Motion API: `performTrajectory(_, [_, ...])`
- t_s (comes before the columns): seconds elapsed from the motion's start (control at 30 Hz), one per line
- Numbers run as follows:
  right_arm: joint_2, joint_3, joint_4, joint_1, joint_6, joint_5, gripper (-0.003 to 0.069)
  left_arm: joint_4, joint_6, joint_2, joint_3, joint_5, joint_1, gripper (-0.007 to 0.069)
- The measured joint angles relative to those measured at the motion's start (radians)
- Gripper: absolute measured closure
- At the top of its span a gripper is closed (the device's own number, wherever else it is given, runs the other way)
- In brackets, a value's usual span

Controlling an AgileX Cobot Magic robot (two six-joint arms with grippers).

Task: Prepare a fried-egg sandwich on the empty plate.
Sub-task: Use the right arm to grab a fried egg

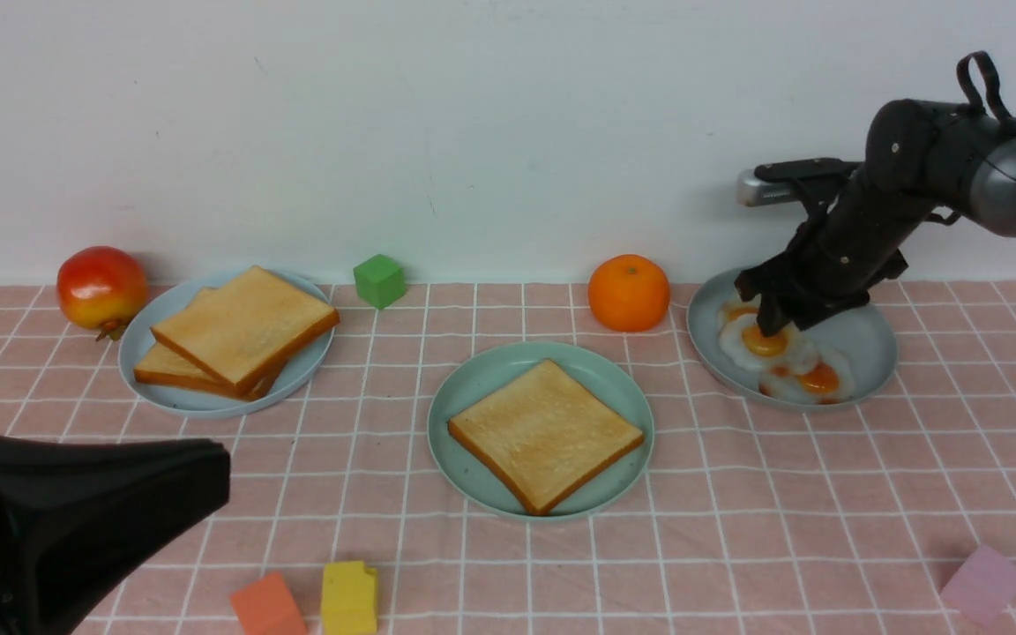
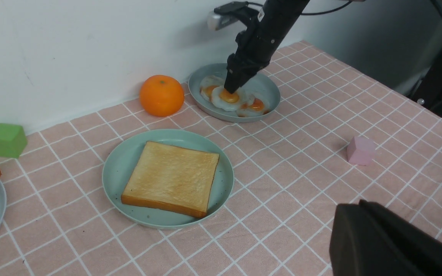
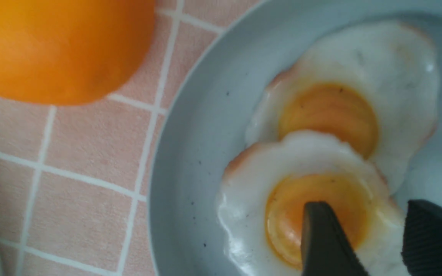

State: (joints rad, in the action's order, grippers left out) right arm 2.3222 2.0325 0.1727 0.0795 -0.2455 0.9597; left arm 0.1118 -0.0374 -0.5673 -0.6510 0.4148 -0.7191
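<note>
We take the mint-green plate [image 1: 459, 388] as the reference for all positions. It lies mid-cloth and carries one toast slice [image 1: 546, 432], lying flat with its top face bare.

**Front view.** The grey plate [image 1: 865, 339] lies to the right of and behind the reference plate, well apart from it. It holds three overlapping fried eggs. The right gripper [image 1: 773, 324] points steeply down onto the top egg [image 1: 759, 346], and the arm hides part of the rearmost egg. We cannot read the jaw state in this view.

**Right wrist view.** This view supplies the missing detail. The two fingers [image 3: 324, 241] stand apart, unclenched. One tip is over the yolk and the other is near the egg's white edge. We cannot tell whether the tips press on the egg.

**Left wrist view.** This view shows all three eggs beside the descending arm. The left gripper [image 2: 359, 230] fills the near corner, in front of and to the right of the reference plate in this view. Its jaws are clenched.

**Surroundings, relative to the reference plate:**
- The orange [image 1: 629, 293] is behind and to the right, just beside the grey plate and behind the straight line between the two plates.
- The green cube [image 1: 379, 280] is behind and to the left, by the wall.
- The pale blue plate [image 1: 301, 375] is to the left and holds two stacked toast slices [image 1: 243, 331].
- A red fruit [image 1: 100, 287] lies beyond the pale blue plate.
- The orange block [image 1: 268, 604] and yellow block [image 1: 349, 598] are in front and to the left, just beside each other.
- The pink block [image 1: 984, 584] is in front and far to the right.
</note>
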Motion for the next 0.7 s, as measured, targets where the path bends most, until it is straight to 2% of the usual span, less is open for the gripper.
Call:
performTrajectory(0.27, [0.007,0.040,0.008,-0.031,-0.032,0.002,0.0344,0.000,0.000,0.000,0.000,0.000,0.000,0.0638])
performTrajectory(0.7, [0.063,0.041,0.121,-0.064,-0.075,-0.045,0.0365,0.000,0.000,0.000,0.001,-0.001,0.000,0.0636])
